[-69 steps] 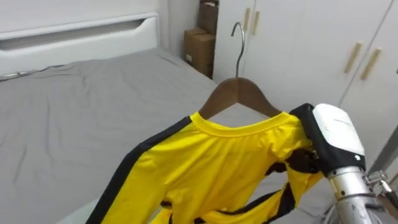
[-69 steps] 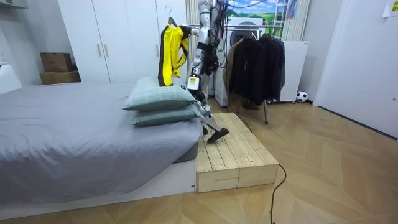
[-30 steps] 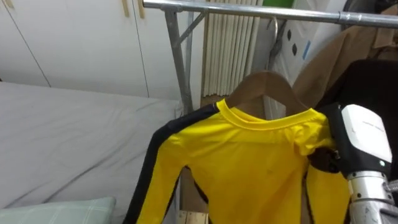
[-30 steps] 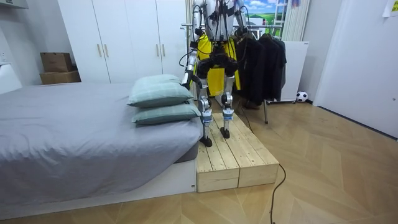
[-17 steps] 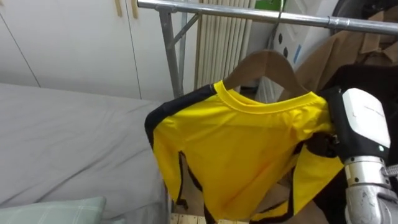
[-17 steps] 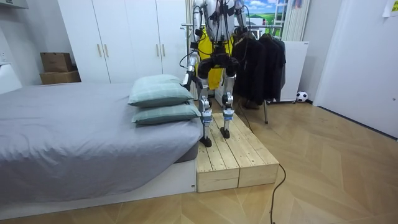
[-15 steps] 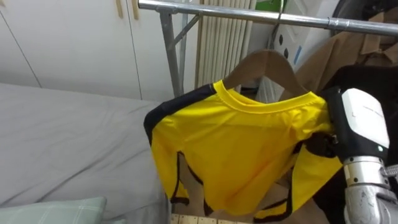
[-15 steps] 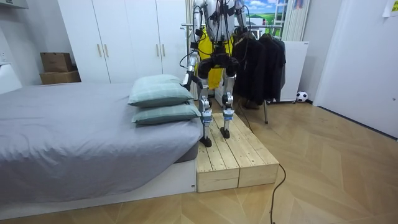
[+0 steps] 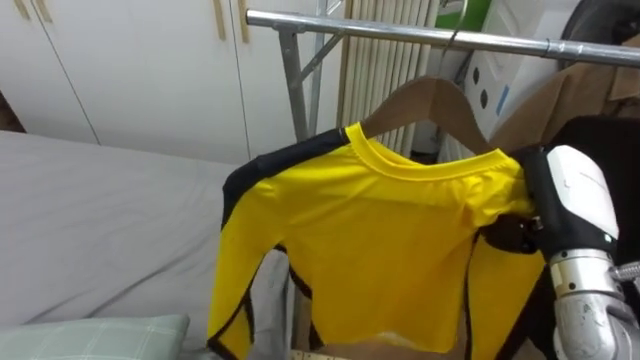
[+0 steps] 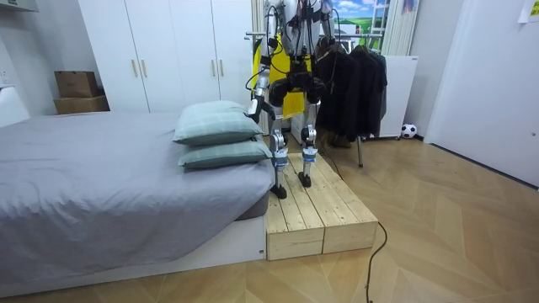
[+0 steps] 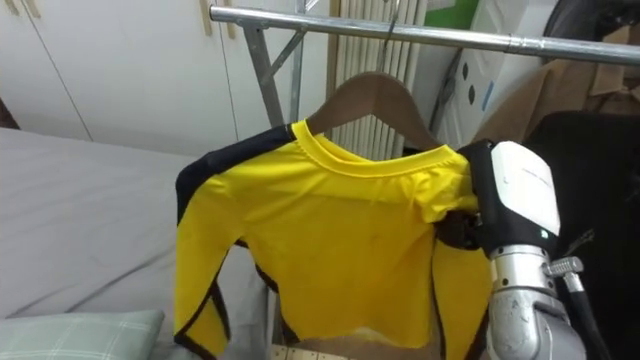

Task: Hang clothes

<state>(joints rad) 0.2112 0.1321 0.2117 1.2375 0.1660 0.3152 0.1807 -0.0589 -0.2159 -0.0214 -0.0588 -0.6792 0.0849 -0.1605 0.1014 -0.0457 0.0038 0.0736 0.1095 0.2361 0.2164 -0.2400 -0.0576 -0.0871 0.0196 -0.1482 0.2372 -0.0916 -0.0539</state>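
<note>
Obs., left to right.

Far left of and below the right hand [image 9: 568,205]: a corner of a pale checked pillow [image 9: 90,335], cut off by the lower edge, lying on the grey bed [image 9: 100,220]. White wardrobe doors [image 9: 150,70] are behind.

Left hand [image 10: 251,107]: in the room view it hangs low at the robot's side, level with the pillows. It is too small to tell whether it is open or closed.

Yellow shirt [image 9: 370,240] with black trim: it sits on a wooden hanger [image 9: 430,100], directly left of the right hand. Its near shoulder is bunched against the hand. Its far sleeve hangs down and runs off the bottom edge.

Metal rail [image 9: 400,32]: above the hand and to its left. The hanger's hook reaches up to the rail, but I cannot make out whether it sits over the rail.

Right hand: the white back, black gripper body and metal wrist show. Its front is shut on the yellow cloth; whether it also clamps the hanger cannot be told.

A dark garment [image 9: 615,150] hangs behind and right of the hand, partly covered by it.

Room view: the robot stands on a wooden platform [image 10: 320,210] beside the bed, facing the rack, with the shirt in front of it.
</note>
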